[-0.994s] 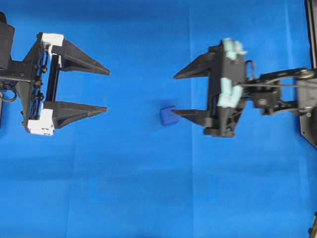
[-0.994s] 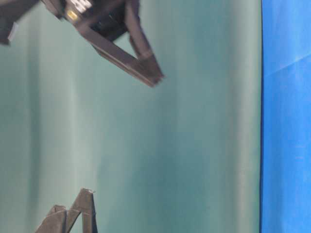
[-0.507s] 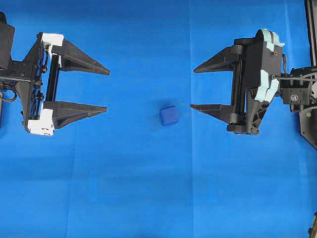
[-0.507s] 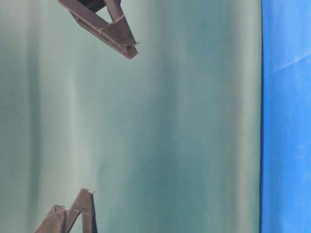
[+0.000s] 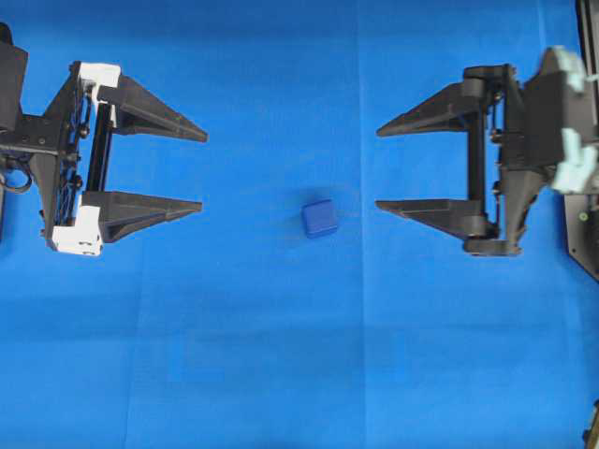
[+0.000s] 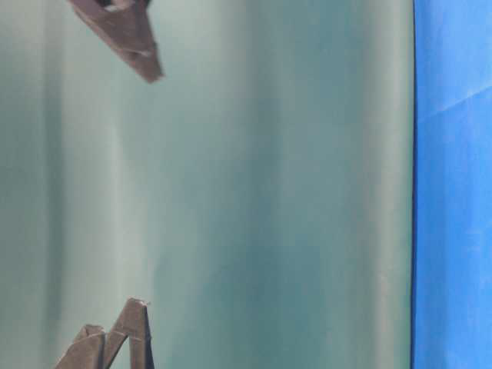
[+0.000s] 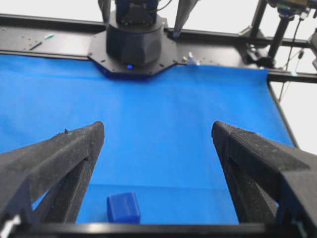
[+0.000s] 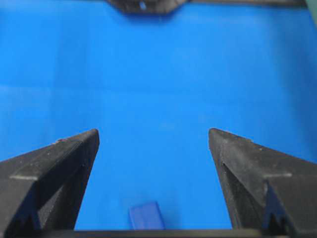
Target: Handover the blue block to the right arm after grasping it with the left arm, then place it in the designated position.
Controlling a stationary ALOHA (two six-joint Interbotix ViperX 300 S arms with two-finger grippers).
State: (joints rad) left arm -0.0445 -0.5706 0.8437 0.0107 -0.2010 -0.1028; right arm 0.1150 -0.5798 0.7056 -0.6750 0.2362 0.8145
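The blue block (image 5: 320, 218) lies alone on the blue cloth near the middle, touching neither gripper. My left gripper (image 5: 203, 170), with white corner pieces, stands open well to the block's left, fingers pointing right. My right gripper (image 5: 377, 169) stands open to the block's right, its lower fingertip a short way off. In the left wrist view the blue block (image 7: 123, 207) sits low and left between the open left gripper (image 7: 157, 126) fingers. In the right wrist view the blue block (image 8: 146, 215) shows blurred at the bottom edge below the open right gripper (image 8: 153, 133).
Blue cloth (image 5: 281, 355) covers the table. A black frame (image 5: 586, 234) runs along the right edge. The opposite arm's black base (image 7: 134, 42) stands at the cloth's far edge. The table-level view shows a teal backdrop (image 6: 269, 192), dark fingers (image 6: 127, 34) and a strip of blue cloth at the right.
My right gripper has drawn back to the right, away from the blue block, staying open. The block has stayed in place on the cloth. The left arm has not moved.
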